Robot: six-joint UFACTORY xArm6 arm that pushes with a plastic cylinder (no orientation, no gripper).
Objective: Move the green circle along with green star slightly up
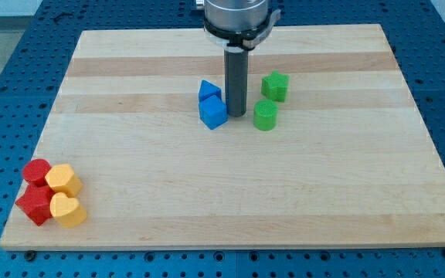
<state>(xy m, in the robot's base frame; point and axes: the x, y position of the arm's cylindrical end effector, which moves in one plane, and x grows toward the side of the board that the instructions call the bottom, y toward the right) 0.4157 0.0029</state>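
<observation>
The green circle (266, 115) lies on the wooden board (230, 193) a little right of centre, in the upper half. The green star (275, 86) sits just above it, slightly to the right, close but not clearly touching. My tip (237, 115) is down on the board between the green circle on its right and the blue blocks on its left. It stands level with the green circle, a short gap from it.
Two blue blocks stand just left of the tip: a blue cube (213, 113) and another blue block (209, 91) above it. At the bottom left a cluster holds two red blocks (36, 171) (34, 205) and two yellow blocks (64, 180) (68, 211).
</observation>
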